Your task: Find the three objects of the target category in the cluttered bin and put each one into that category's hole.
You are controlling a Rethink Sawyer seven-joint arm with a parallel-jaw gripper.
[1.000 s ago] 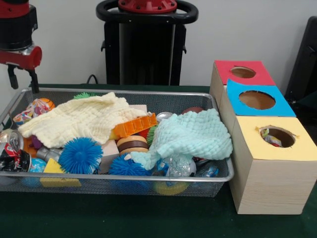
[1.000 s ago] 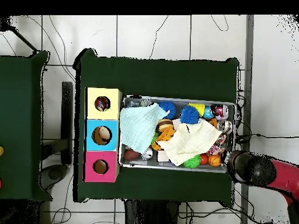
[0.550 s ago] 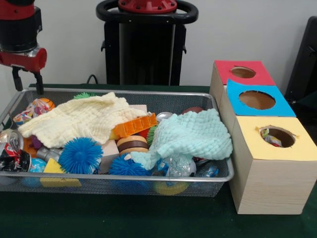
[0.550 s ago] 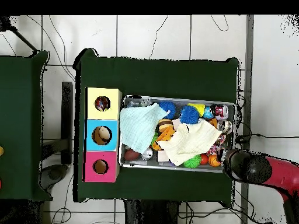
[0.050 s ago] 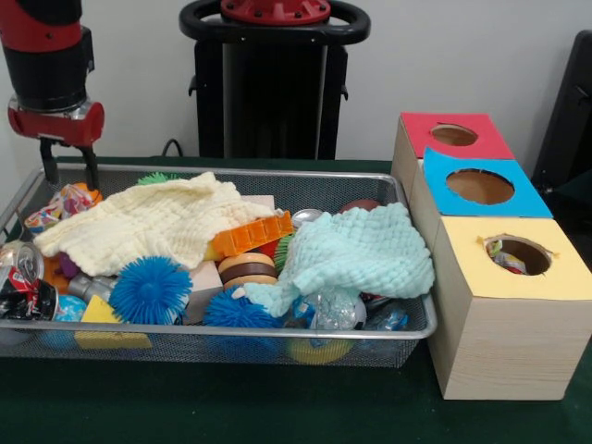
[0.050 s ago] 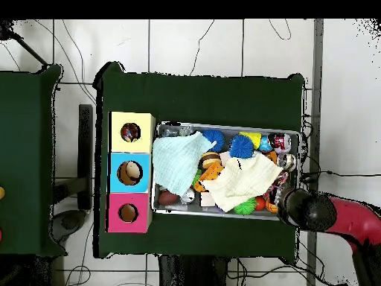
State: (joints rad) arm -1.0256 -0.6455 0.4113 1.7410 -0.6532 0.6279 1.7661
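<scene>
Three holes wait in the boxes (image 5: 481, 240), well off to the side of your fingers (image 5: 67, 166), which hang spread and empty over the bin's (image 5: 222, 331) far corner. Just below them sits an orange ball (image 5: 85, 193) beside the yellow cloth (image 5: 153, 222).

No text, label or number can be read anywhere.

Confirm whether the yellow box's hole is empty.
No. In the front view, the round hole in the yellow-topped wooden box already shows a small multicoloured object inside it.
</scene>
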